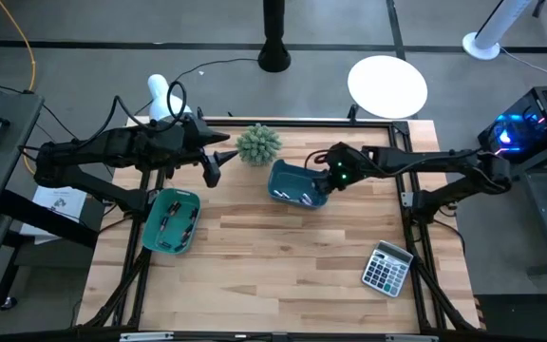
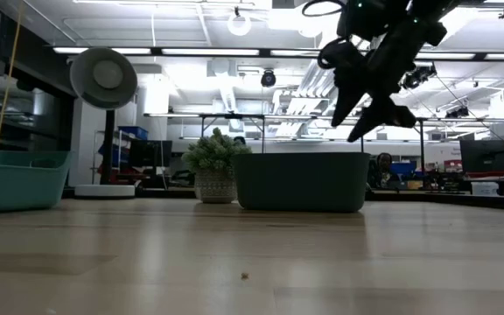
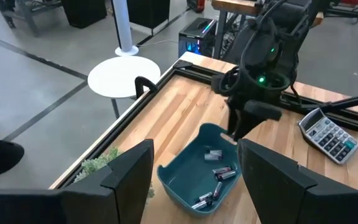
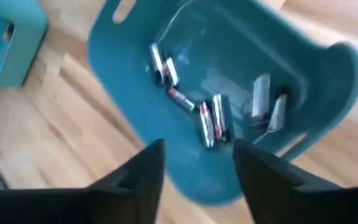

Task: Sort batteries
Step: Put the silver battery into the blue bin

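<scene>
Several slim batteries (image 4: 207,115), dark and silvery, lie on the floor of a blue tray (image 1: 281,185) at the table's middle. More batteries (image 1: 174,223) lie in a green tray (image 1: 156,237) at the left. My right gripper (image 4: 194,165) hangs open above the blue tray's right end, pointing down at a slant, with nothing between its fingers. In the low view the right gripper (image 2: 366,109) stands clear above the blue tray's rim (image 2: 300,156). My left gripper (image 3: 194,180) waits open, high over the table's far left, facing the blue tray.
A small potted plant (image 1: 258,142) stands just behind the blue tray. A grey calculator (image 1: 387,268) lies near the table's front right corner. Bare wood stretches across the front half of the table (image 1: 273,285).
</scene>
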Robot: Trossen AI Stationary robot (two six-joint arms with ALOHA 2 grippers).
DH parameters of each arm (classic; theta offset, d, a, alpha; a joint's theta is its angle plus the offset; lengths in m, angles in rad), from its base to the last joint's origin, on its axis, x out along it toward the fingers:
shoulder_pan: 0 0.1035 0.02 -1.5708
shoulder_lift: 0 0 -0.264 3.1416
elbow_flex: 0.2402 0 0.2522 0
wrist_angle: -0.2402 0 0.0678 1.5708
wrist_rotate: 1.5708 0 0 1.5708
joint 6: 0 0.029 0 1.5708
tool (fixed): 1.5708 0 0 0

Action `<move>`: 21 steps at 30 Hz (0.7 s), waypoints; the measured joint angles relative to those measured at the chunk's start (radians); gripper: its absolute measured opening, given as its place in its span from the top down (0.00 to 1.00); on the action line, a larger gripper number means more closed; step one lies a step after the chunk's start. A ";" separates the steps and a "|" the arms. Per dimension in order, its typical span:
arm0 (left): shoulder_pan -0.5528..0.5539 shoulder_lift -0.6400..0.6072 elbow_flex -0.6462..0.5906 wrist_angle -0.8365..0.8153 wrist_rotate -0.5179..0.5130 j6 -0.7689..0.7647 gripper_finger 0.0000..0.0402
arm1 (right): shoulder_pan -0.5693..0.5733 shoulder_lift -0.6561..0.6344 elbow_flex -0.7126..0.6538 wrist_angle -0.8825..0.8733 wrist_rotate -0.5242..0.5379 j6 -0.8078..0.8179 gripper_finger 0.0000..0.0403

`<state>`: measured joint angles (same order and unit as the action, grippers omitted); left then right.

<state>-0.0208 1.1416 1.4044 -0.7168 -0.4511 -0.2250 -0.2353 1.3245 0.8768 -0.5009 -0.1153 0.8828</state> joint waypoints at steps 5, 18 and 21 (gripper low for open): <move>0.000 0.000 0.000 -0.002 0.000 0.018 0.43 | 0.031 -0.062 0.001 -0.128 -0.066 0.028 0.42; 0.001 0.000 0.000 0.005 0.000 0.046 0.43 | 0.552 -0.124 -0.034 -0.784 -0.410 0.440 0.45; 0.001 0.000 0.000 0.005 0.000 0.052 0.43 | 0.689 -0.119 -0.074 -0.717 -0.523 0.555 0.51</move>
<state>-0.0200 1.1416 1.4040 -0.7120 -0.4511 -0.1733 0.4540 1.2056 0.8029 -1.2175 -0.6380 1.4376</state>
